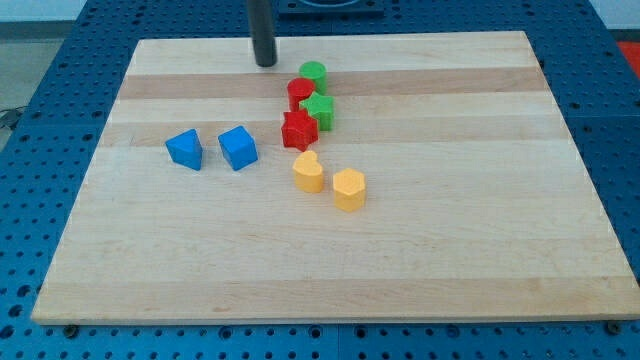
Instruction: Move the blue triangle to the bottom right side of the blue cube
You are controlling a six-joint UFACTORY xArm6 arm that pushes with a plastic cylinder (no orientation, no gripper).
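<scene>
The blue triangle (184,149) lies on the wooden board (450,260), left of centre. The blue cube (238,147) sits just to its right, a small gap between them. My tip (265,63) rests near the board's top edge, above and slightly right of the blue cube, well apart from both blue blocks.
A cluster stands right of the blue cube: a green round block (313,72), a red round block (300,92), a green star (319,110) and a red star (298,130). Below them lie a yellow heart (308,171) and a yellow hexagon (348,189).
</scene>
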